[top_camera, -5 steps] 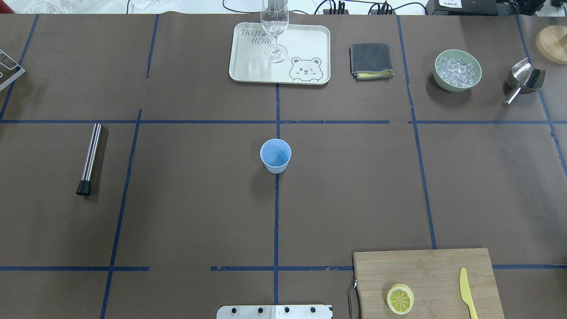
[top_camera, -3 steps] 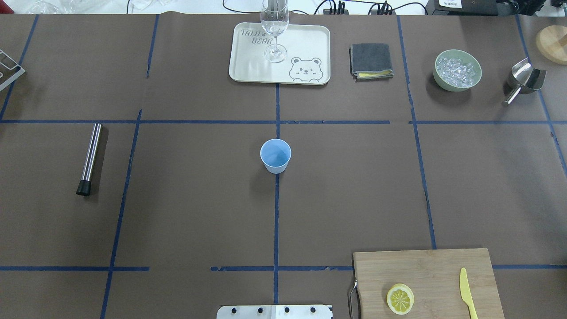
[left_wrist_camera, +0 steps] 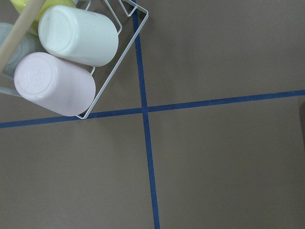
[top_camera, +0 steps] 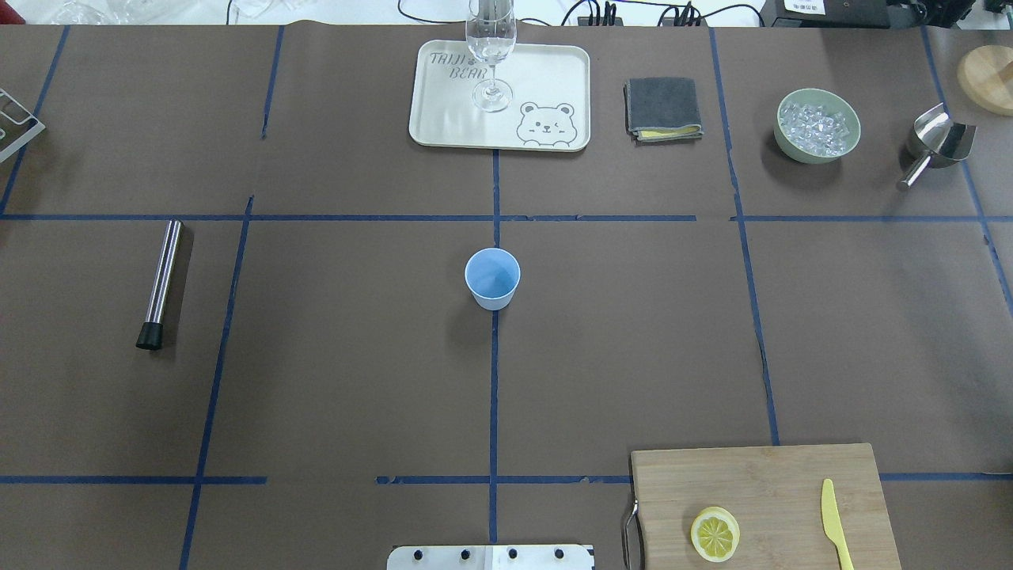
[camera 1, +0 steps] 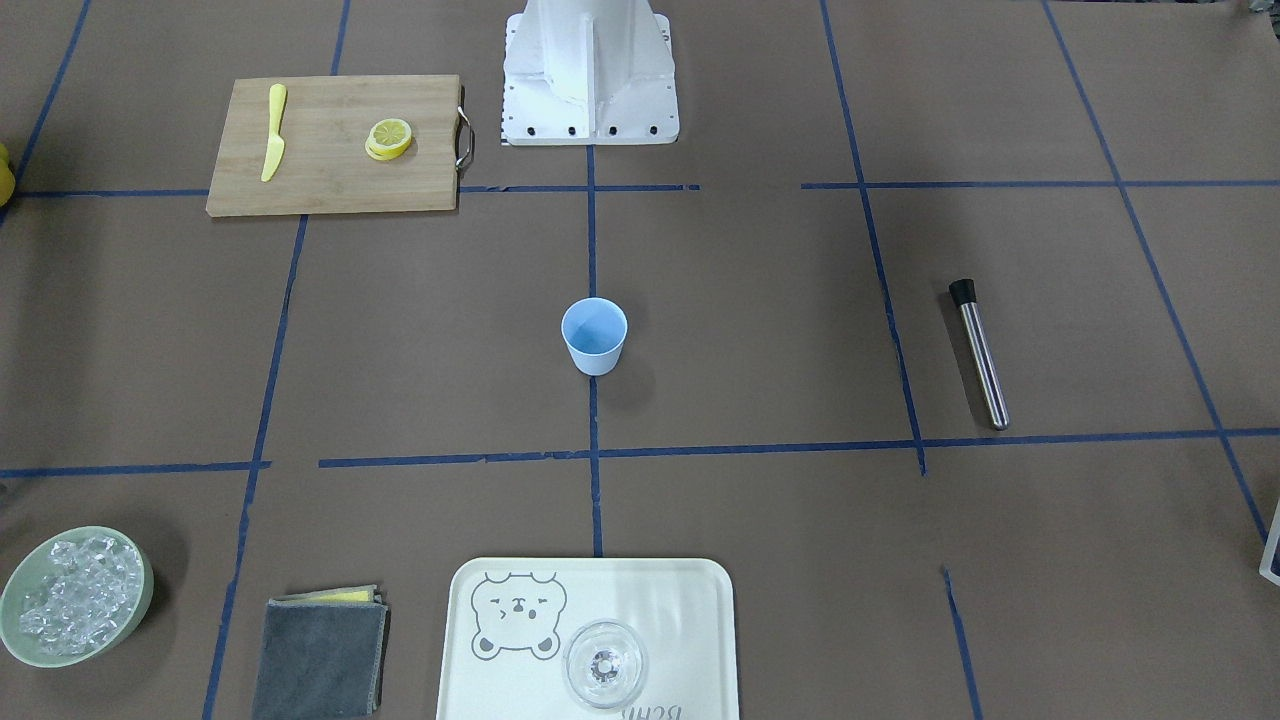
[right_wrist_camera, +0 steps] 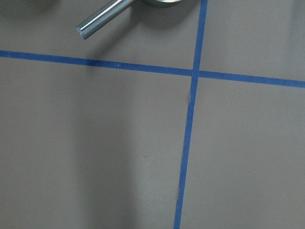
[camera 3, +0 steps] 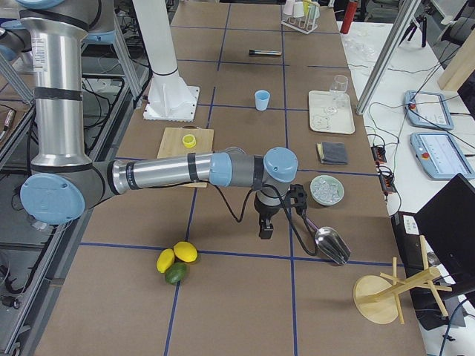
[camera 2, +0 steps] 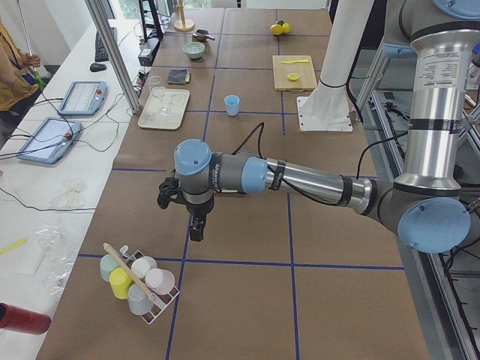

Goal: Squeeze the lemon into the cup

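The light-blue cup point(top_camera: 492, 277) stands upright and empty at the table's middle; it also shows in the front view point(camera 1: 594, 335). The lemon slice point(top_camera: 715, 534) lies on the wooden cutting board point(top_camera: 760, 475) at the near right; in the front view point(camera 1: 390, 135) it seems to lie on a second slice. My left gripper point(camera 2: 196, 229) hangs over the table's far left end, near a cup rack. My right gripper point(camera 3: 265, 228) hangs over the far right end, near a steel scoop. Both show only in the side views, so I cannot tell if they are open or shut.
A yellow plastic knife point(top_camera: 834, 524) lies on the board. A tray point(top_camera: 443, 119) with a clear glass point(top_camera: 491, 55), a grey cloth point(top_camera: 662, 108), a bowl of ice point(top_camera: 817, 125) and a scoop point(top_camera: 938, 144) stand at the back. A steel rod point(top_camera: 160, 283) lies left.
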Controlling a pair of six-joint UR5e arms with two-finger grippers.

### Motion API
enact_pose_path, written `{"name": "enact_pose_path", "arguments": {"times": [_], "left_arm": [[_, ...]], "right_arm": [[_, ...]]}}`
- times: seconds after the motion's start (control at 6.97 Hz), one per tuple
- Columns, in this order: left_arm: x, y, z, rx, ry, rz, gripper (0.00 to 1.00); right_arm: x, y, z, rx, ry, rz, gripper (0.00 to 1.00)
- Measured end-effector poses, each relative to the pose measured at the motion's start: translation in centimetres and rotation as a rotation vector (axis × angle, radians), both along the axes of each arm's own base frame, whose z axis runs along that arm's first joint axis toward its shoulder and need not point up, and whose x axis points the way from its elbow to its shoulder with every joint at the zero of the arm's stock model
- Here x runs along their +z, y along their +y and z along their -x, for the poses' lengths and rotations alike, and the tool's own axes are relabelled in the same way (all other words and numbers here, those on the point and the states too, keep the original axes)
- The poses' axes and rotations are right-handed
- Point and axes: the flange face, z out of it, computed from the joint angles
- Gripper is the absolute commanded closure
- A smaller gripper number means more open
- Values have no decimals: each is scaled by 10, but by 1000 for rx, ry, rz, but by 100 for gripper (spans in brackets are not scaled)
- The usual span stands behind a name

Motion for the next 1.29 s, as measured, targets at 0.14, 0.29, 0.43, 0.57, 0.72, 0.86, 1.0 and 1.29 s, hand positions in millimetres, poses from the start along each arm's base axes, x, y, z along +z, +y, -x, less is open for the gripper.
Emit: {"name": "enact_pose_path", "arguments": {"times": [0.14,0.29,0.43,0.57,0.72,0.86,1.0,1.29], "left_arm": [[-3,-1,-3,2,21,-3,0],[-6,-1,-7,7,55,-4,0],[-7,-1,-8,11,76,-5,0],[-7,0,-9,13,86,-5,0],[-10,1,-10,14,90,-10,0],[-14,0,-10,15,92,-26,0],[-18,0,-11,18,100,-50,0],[-24,-2,-13,26,123,-92,0]], "right_arm": [[0,0,0,-1,-3,-2,0],[1,2,0,-4,-4,-17,0],[5,6,0,-8,-7,-54,0],[10,13,0,-9,-18,-88,0],[13,20,5,-11,-53,-105,0],[10,27,14,-11,-112,-103,0],[-6,34,29,1,-156,-89,0],[-51,52,74,42,-185,-38,1]]}}
